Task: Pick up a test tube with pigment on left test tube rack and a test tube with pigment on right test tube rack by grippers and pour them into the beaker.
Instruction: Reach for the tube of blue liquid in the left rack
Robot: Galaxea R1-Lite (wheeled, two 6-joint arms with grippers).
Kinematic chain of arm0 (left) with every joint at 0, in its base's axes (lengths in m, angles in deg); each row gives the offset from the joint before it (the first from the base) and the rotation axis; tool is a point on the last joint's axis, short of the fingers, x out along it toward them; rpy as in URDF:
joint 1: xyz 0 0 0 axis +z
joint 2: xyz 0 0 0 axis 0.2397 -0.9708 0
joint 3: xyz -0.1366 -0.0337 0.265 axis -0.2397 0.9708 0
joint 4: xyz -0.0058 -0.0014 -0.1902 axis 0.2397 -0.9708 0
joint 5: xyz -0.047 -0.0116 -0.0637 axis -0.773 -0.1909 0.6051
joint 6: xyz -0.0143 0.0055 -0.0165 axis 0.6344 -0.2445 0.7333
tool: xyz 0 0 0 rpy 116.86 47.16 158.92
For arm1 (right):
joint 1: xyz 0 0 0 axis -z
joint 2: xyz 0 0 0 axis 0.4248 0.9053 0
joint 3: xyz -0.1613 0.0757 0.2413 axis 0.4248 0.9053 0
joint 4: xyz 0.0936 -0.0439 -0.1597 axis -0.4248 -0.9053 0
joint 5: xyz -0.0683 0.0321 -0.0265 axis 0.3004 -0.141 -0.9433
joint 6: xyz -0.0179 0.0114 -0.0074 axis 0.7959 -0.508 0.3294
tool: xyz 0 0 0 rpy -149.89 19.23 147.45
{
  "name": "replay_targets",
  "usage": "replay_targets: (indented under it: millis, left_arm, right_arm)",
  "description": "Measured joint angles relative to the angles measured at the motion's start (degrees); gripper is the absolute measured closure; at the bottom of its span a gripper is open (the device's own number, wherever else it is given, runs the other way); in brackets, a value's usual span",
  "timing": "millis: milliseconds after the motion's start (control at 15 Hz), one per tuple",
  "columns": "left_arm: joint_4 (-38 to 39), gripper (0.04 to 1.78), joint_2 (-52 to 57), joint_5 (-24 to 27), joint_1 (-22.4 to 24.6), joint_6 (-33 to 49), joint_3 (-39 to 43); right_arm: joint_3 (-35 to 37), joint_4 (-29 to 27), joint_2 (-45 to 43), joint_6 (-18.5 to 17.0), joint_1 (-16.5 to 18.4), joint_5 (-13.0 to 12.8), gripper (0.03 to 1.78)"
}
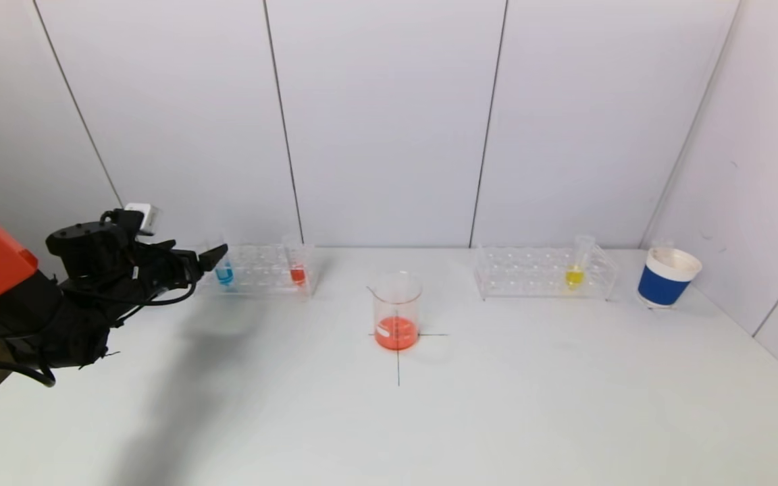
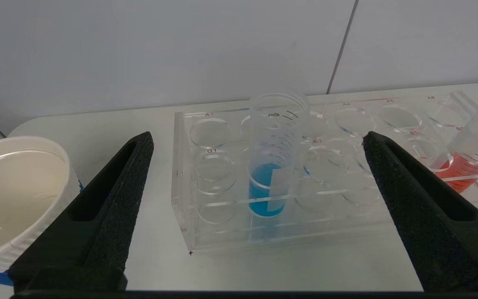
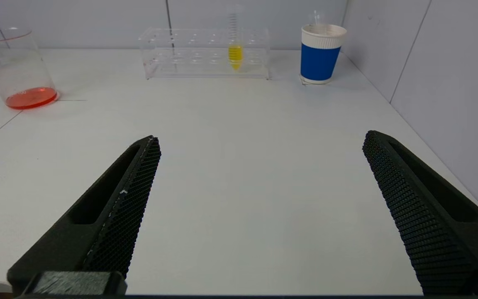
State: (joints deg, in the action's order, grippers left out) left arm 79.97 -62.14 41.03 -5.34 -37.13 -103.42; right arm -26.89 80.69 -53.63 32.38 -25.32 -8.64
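Observation:
The left test tube rack (image 1: 261, 277) of clear plastic holds a blue-pigment test tube (image 1: 224, 273) and a red-pigment test tube (image 1: 298, 273). My left gripper (image 1: 200, 258) hovers just short of the rack's left end, open. In the left wrist view the blue test tube (image 2: 267, 187) stands upright ahead, centred between the wide-apart fingers of the gripper (image 2: 257, 136), untouched. The right rack (image 1: 541, 273) holds a yellow-pigment test tube (image 1: 574, 275). The beaker (image 1: 396, 317) with orange-red liquid stands mid-table. My right gripper (image 3: 259, 137) is open over bare table, far from the yellow tube (image 3: 235, 54).
A blue paper cup (image 1: 666, 280) stands right of the right rack near the side wall. A white-rimmed cup (image 2: 10, 195) sits beside the left rack's outer end. The red tube (image 2: 467, 166) leans at the rack's far end. The back wall runs close behind both racks.

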Motion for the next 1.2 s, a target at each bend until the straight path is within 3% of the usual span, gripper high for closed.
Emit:
replay_targets:
  millis: [1200]
  left_arm:
    - [-0.26, 0.06, -1.73, -0.27, -1.37, -0.11, -2.82]
  right_arm:
    - [0.00, 0.00, 0.00, 0.02, 0.00, -0.02, 0.04]
